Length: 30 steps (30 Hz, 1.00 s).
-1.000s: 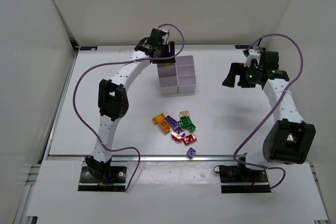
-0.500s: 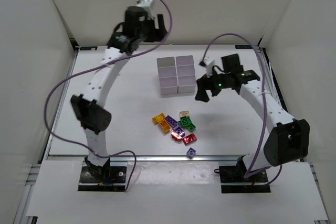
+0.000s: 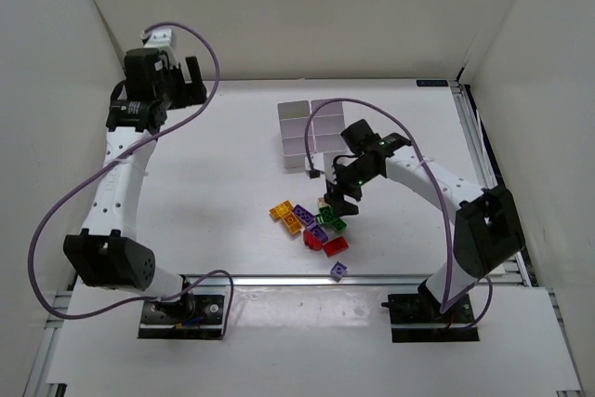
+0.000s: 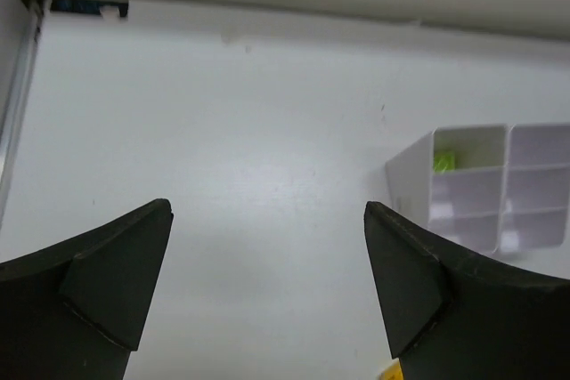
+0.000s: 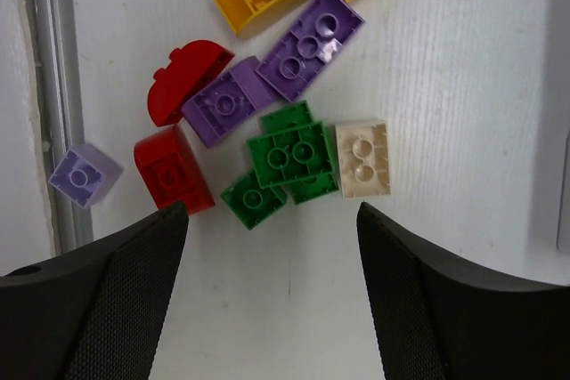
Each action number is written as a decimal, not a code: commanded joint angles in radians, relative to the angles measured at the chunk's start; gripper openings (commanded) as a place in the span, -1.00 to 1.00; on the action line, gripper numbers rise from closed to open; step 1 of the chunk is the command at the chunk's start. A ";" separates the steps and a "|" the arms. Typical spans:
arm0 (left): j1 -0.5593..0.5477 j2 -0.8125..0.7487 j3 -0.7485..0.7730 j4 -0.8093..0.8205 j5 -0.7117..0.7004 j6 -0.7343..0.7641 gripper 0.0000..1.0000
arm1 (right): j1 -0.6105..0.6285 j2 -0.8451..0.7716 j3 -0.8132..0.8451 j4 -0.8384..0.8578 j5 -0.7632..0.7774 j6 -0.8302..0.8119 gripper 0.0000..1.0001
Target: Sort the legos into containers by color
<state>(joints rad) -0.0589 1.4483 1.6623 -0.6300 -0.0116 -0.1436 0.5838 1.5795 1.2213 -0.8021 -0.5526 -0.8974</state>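
White bench (image 3: 214, 202) carried the legos (image 3: 314, 225) in a loose cluster, lower centre of the top view. Right tool (image 5: 270, 220) hung over them, jaws spread, holding nothing; it would do best, I judged, to single out one edge brick, such as the tan brick (image 5: 362, 159), before pinching. Farther back stood the containers (image 3: 314, 132); left tool (image 4: 267, 220), upper left, gaped empty.

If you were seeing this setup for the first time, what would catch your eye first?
The bright jumble of legos at front centre, with the right fingers spread open above it. Then the white bins behind, one corner cell holding a lone yellow-green brick.
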 commanded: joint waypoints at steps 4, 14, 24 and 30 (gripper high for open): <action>0.039 -0.043 -0.124 -0.046 0.064 0.061 0.99 | 0.086 0.043 -0.016 0.004 -0.001 -0.178 0.67; 0.074 -0.014 -0.139 -0.053 0.062 0.079 0.99 | 0.149 0.092 -0.078 0.119 0.095 -0.152 0.75; 0.076 0.015 -0.136 -0.053 0.075 0.067 0.99 | 0.148 0.152 -0.080 0.187 0.168 -0.138 0.78; 0.076 0.032 -0.131 -0.054 0.075 0.067 0.99 | 0.145 0.168 -0.089 0.190 0.166 -0.149 0.64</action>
<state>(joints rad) 0.0120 1.4876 1.5131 -0.6884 0.0460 -0.0753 0.7288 1.7439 1.1458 -0.6331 -0.3882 -1.0321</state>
